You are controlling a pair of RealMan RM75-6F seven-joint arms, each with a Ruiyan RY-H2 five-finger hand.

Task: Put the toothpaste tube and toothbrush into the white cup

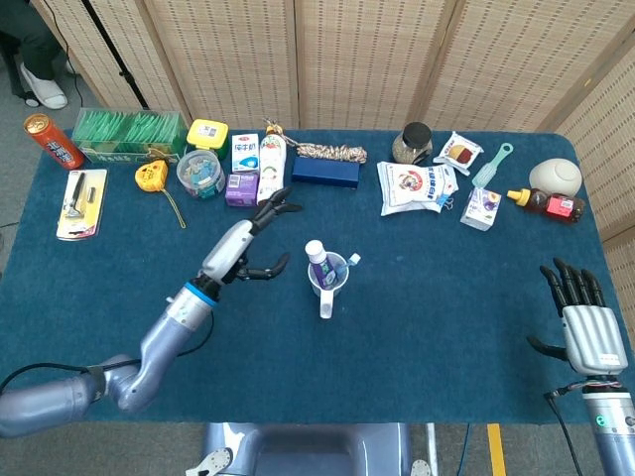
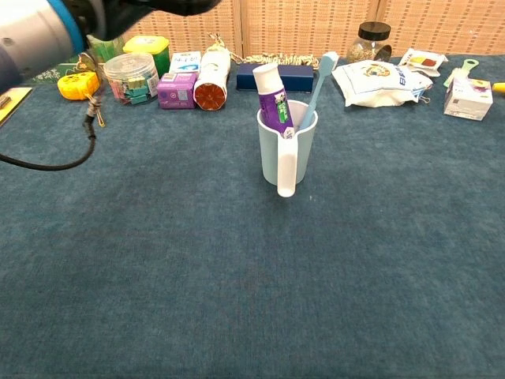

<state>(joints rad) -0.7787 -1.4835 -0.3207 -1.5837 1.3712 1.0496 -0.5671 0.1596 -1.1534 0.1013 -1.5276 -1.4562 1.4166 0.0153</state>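
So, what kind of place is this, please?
Probably an indoor robot test setup, not a home: a table under blue cloth, woven folding screens behind it, and unrelated goods in a row, such as a sauce bottle and a tape measure.

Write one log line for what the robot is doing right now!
purple-and-white toothpaste tube: in white plastic cup | light blue toothbrush: in cup | left hand: open, beside cup | right hand: open, idle
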